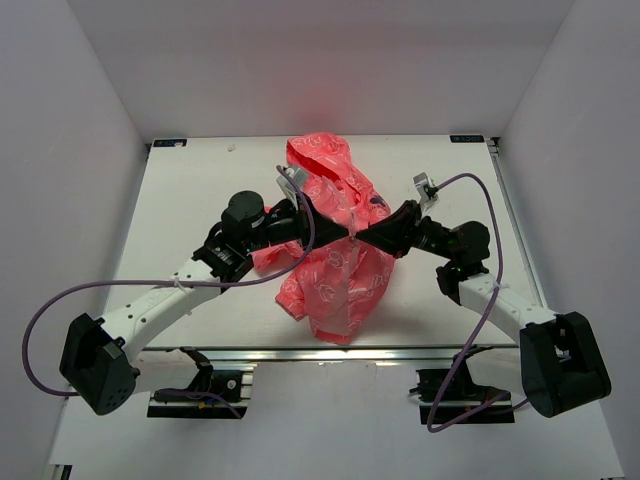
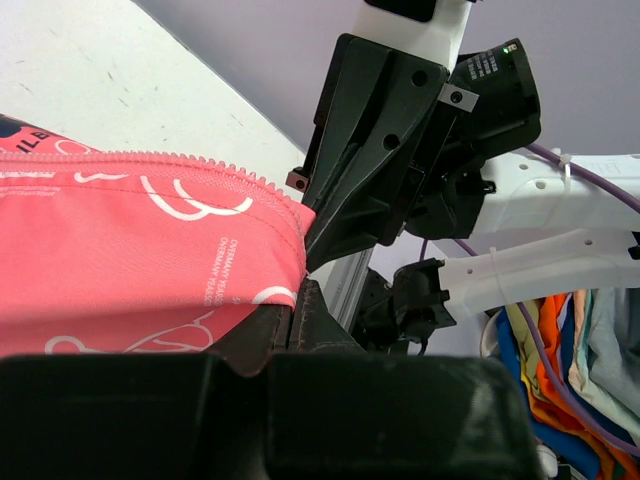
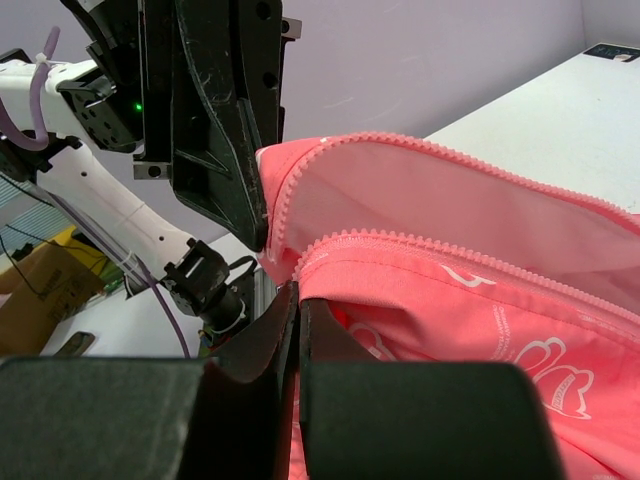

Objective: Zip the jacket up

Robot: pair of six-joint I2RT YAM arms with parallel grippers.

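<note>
The coral-pink jacket (image 1: 335, 285) lies bunched in the middle of the table, hood end toward the back. Both arms cross over it and their grippers meet at its middle. My left gripper (image 2: 297, 295) is shut on a corner of the fabric just below a row of zipper teeth (image 2: 200, 160). My right gripper (image 3: 298, 295) is shut on the end of the other front edge, under its row of zipper teeth (image 3: 440, 255). The two rows stand apart, with the jacket's (image 3: 480, 300) inner side showing between them. Each wrist view shows the other gripper close opposite.
The white table (image 1: 200, 180) is boxed in by pale walls at the back and both sides. A metal rail (image 1: 320, 352) runs along its near edge. Purple cables (image 1: 60, 300) loop off both arms. Coloured cloths (image 2: 560, 350) lie off the table.
</note>
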